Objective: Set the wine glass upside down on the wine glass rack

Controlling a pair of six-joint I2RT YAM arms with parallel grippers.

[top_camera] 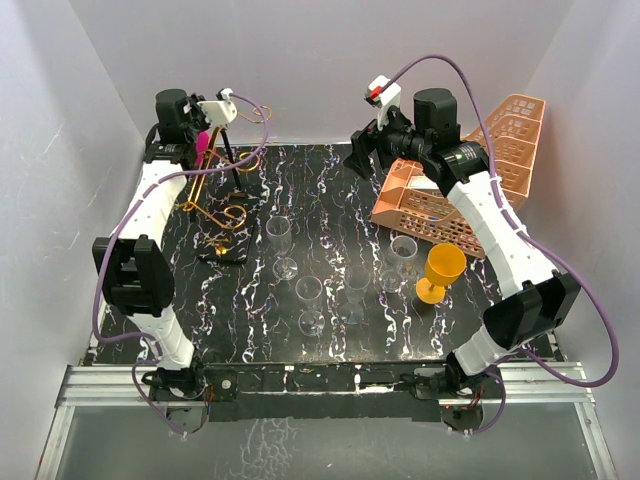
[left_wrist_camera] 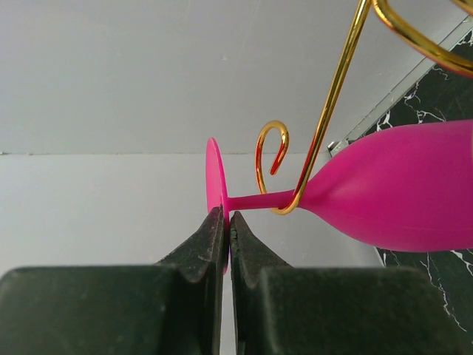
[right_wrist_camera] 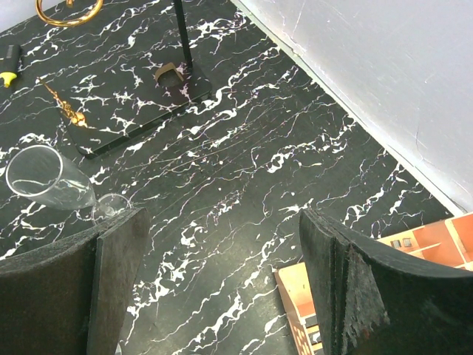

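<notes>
tightly, left jaws pinch smooth pink wine glass (left_wrist_camera: 399, 192) at foot; right jaws wide.

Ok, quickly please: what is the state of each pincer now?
Left pincer: closed on the pink wine glass, at its foot.
Right pincer: open, holding nothing.

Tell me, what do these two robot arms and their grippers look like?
Both the left arm and right arm have white links joined by chunky black joint housings, with a purple cable looping along each. Each wrist carries a white camera mount. The left gripper and right gripper have flat black fingers.
</notes>
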